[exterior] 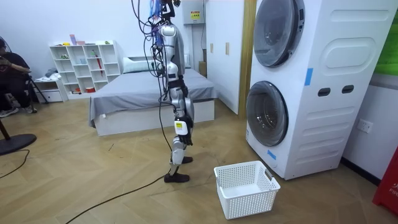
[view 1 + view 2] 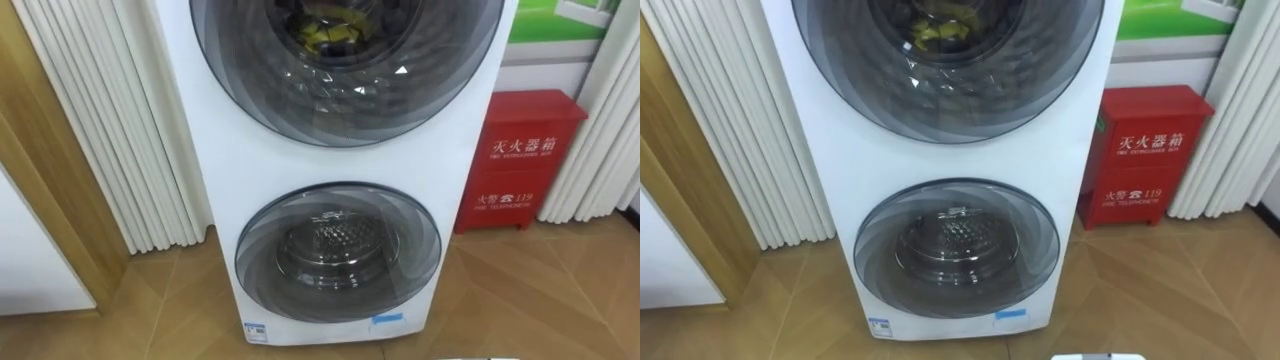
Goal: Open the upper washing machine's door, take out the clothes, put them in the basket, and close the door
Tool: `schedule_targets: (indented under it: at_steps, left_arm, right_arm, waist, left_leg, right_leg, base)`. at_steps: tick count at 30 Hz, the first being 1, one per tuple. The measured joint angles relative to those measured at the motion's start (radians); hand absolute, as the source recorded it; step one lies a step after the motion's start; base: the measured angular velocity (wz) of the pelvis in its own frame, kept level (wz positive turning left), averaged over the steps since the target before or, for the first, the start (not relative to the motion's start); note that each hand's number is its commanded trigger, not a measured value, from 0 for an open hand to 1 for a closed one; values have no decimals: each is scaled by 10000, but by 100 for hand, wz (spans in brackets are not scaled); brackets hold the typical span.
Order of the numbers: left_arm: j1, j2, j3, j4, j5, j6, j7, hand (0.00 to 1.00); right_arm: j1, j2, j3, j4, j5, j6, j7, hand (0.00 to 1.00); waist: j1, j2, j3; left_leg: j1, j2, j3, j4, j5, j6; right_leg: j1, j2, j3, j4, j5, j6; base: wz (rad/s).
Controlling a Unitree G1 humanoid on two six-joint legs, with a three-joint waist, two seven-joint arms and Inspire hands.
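A white stacked washing machine (image 1: 323, 87) stands in front of me. Its upper round door (image 2: 345, 85) is closed, and yellow-green clothes (image 2: 330, 30) show through the glass inside the drum. The lower door (image 2: 338, 250) is closed too, over a bare metal drum. In the room view I stand upright on the wooden floor a step back from the machine, facing it. My right hand (image 1: 181, 129) hangs at my side, away from the doors. A white laundry basket (image 1: 245, 186) sits on the floor between me and the machine.
A red fire-equipment box (image 2: 525, 160) stands on the floor to the machine's right. White pleated curtains (image 2: 120, 130) hang to its left, next to a wooden door frame. Behind me are a bed (image 1: 149, 93), a white shelf (image 1: 84, 65) and a seated person (image 1: 12, 74).
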Motion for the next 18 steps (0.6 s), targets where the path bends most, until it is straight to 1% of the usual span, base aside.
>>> schedule_targets:
  at_steps: [1, 4, 5, 7, 8, 10, 11, 13, 15, 18]
  left_arm:
    - [-8, 25, 5, 1, 1, -30, -1, 0]
    - [-14, 97, 66, -8, 7, -71, -3, 0]
    - [-10, 162, 237, -7, 21, -67, -4, 0]
    - [-3, 458, 503, -56, -1, -82, -8, 0]
    - [0, 527, 585, -83, -3, -100, -7, 0]
    - [90, 798, 598, -180, 2, -149, 3, 0]
    - [91, 839, 627, -182, 10, -163, 9, 0]
    - [104, 863, 901, -242, 53, -226, 12, 0]
    - [157, 807, 1030, -305, 52, -225, 10, 0]
    - [267, 801, 1049, -425, 126, -211, -7, 0]
  right_arm:
    - [-152, -18, -199, -144, -271, 12, -234, 0]
    - [-439, -194, -327, -1055, -741, 94, -663, 0]
    - [-698, -310, -696, -1567, -1069, 103, -866, 0]
    - [-1350, -520, -1378, -2277, -1541, 40, -1352, 0]
    - [-1441, -594, -1387, -2540, -1619, 31, -1485, 0]
    - [-1541, -856, -1384, -3895, -1724, -9, -1893, 0]
    - [-1593, -908, -1385, -4091, -1723, -56, -1900, 0]
    - [-1800, -1050, -1452, -4621, -1855, -136, -2088, 0]
    - [-2022, -1196, -1497, -4709, -1875, -137, -2159, 0]
    - [-2289, -1329, -1744, -5346, -2011, -124, -2291, 0]
  waist:
    - [-46, -40, -22]
    - [-167, -88, -34]
    - [-207, -106, -28]
    - [-263, -265, -38]
    - [-233, -317, -37]
    - [-161, -517, -41]
    - [-161, -551, -44]
    - [-118, -637, -79]
    - [-132, -649, -66]
    - [-125, -663, -89]
  left_leg:
    - [23, -12, 2, -19, 2, 2]
    - [75, -51, 4, -106, 20, 21]
    - [116, -69, 7, -113, 23, 26]
    - [130, -96, 4, -106, 31, 33]
    - [142, -102, 7, -124, 31, 33]
    - [148, -107, 1, -151, 30, 33]
    - [144, -106, 0, -153, 30, 33]
    - [135, -115, -59, -203, 30, 33]
    - [130, -117, -99, -196, 30, 33]
    - [131, -131, -113, -283, 30, 33]
  right_leg:
    - [13, -7, -1, -1, -3, 5]
    - [2, -46, -10, -5, -2, 17]
    - [9, -55, -7, -5, 6, 30]
    - [4, -63, 7, 0, 12, 39]
    - [4, -67, 10, 1, 11, 39]
    - [5, -66, -17, 5, 12, 39]
    - [7, -65, -37, 5, 13, 40]
    - [4, -66, -106, 14, 20, 46]
    - [10, -69, -191, 13, 41, 68]
    - [-17, -84, -247, 3, 47, 76]
  base:
    - [0]
    - [-1]
    - [0]
    - [0]
    - [0]
    - [0]
    - [6]
    - [7]
    - [6]
    - [2]
